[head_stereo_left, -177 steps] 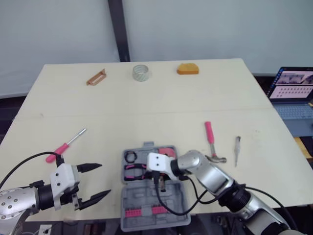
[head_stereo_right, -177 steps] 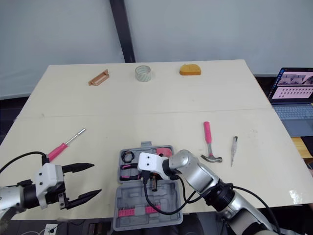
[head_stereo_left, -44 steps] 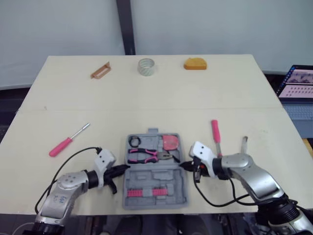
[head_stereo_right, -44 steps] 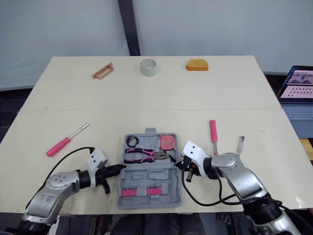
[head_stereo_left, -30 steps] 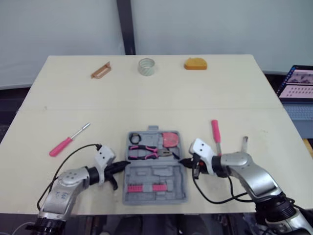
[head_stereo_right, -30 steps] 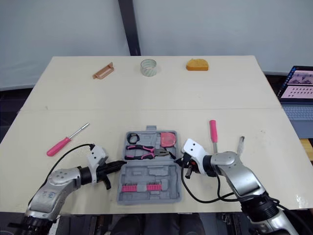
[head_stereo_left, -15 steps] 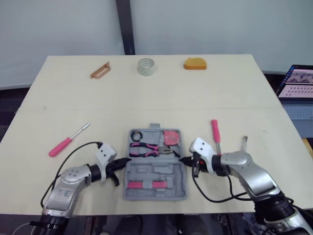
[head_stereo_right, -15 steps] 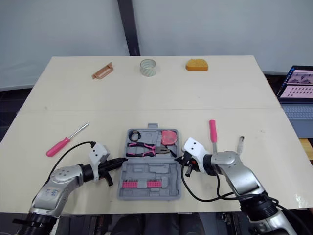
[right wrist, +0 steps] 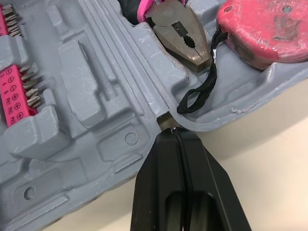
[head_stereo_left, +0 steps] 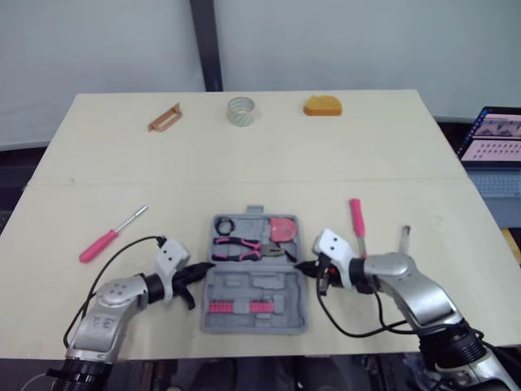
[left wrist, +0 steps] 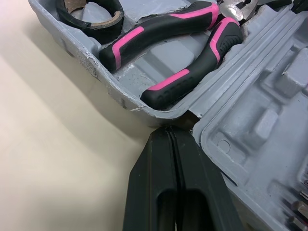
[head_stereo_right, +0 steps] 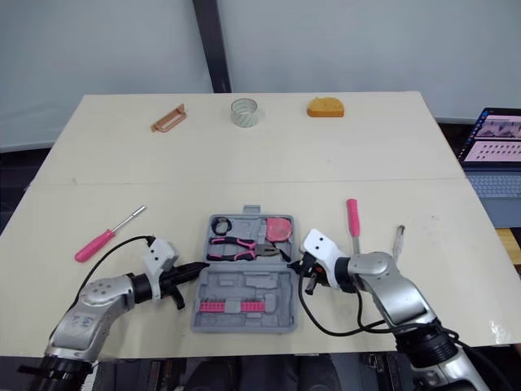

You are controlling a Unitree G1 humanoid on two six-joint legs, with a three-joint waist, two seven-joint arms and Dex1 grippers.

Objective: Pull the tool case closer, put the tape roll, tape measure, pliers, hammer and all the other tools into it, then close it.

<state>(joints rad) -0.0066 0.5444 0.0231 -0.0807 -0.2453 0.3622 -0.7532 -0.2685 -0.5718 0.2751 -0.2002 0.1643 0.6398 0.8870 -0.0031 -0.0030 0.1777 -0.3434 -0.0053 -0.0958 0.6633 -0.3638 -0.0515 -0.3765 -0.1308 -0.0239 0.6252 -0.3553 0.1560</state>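
Note:
The grey tool case (head_stereo_left: 254,293) lies open near the table's front edge. Its far half holds a black tape roll (left wrist: 89,14), pink-handled pliers (left wrist: 192,38) and a pink tape measure (right wrist: 262,24). The near half carries a strip of bits (head_stereo_left: 238,307). My left gripper (head_stereo_left: 203,269) is shut, its tip touching the case's left hinge end. My right gripper (head_stereo_left: 303,265) is shut too, its tip at the right hinge end. On the table outside lie a pink screwdriver (head_stereo_left: 110,235), a pink-handled hammer (head_stereo_left: 356,220) and a small screwdriver (head_stereo_left: 404,239).
Along the far edge sit a clear tape roll (head_stereo_left: 241,110), an orange block (head_stereo_left: 323,106) and a brown handle-shaped piece (head_stereo_left: 164,117). A laptop (head_stereo_left: 492,134) stands off the table's right side.
Seconds ago my left gripper was open beside the case and my right arm hung over it. Over the last second both shut tips stay at the hinge ends, and the case straightens slightly.

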